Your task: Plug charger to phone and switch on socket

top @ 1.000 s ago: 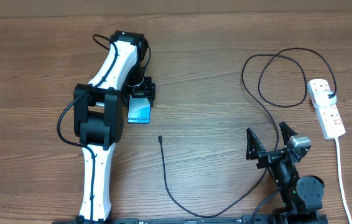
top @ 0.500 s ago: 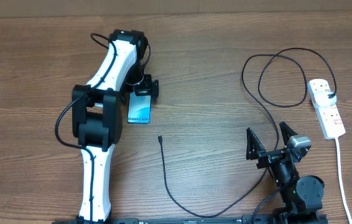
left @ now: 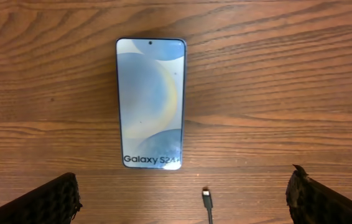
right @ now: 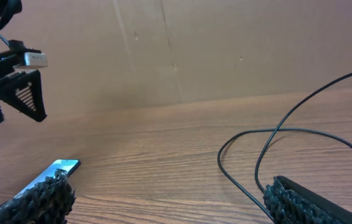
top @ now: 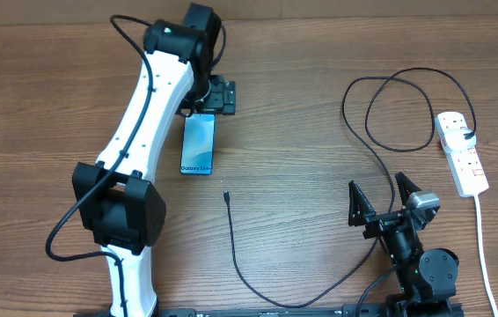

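The phone (top: 198, 145) lies flat on the wooden table, screen up, with its "Galaxy S24" end toward the front; it also fills the centre of the left wrist view (left: 150, 102). The charger's black cable (top: 240, 264) loops across the table, and its connector tip (top: 227, 195) lies loose just in front of the phone (left: 207, 198). The cable's other end runs to the white socket strip (top: 462, 154) at the right. My left gripper (top: 223, 95) is open and empty above the phone's far end (left: 185, 199). My right gripper (top: 385, 204) is open and empty near the front right (right: 170, 199).
The socket's white cord (top: 485, 255) runs to the front right edge. The black cable forms a large loop (top: 390, 106) left of the strip and passes close by my right gripper (right: 269, 143). A brown wall stands behind the table.
My left arm has lifted and drawn back from the phone's far end, so the whole phone now shows. The phone, cable and right arm have not moved.
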{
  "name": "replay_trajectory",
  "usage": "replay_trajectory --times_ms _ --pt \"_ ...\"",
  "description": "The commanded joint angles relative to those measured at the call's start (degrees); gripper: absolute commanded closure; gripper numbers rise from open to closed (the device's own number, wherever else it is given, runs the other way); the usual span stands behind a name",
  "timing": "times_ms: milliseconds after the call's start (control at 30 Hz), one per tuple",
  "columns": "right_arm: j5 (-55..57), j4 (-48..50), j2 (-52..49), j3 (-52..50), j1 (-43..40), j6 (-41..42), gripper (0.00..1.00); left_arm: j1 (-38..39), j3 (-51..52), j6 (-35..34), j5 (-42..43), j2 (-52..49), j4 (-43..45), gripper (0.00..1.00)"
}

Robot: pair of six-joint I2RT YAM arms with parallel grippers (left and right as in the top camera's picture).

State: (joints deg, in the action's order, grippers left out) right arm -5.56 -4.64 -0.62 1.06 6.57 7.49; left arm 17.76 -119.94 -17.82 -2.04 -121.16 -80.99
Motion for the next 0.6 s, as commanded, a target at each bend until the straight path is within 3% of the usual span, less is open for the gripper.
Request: replay_trajectory --times_ms 0,333,567 --pt "0.3 0.2 0.5 -0.6 0.2 0.1 0.00 0.3 2.1 -2.1 -2.0 -0.3 1.3 0.01" --pt "0.3 0.2 0.5 -0.6 0.2 0.1 0.00 -2.3 19.1 -2.8 -1.2 -0.3 15.1 0.00" --pt "0.3 0.2 0.5 -0.6 0.2 0.1 0.00 -4.2 23.5 -2.7 -1.1 -0.3 22.4 0.00"
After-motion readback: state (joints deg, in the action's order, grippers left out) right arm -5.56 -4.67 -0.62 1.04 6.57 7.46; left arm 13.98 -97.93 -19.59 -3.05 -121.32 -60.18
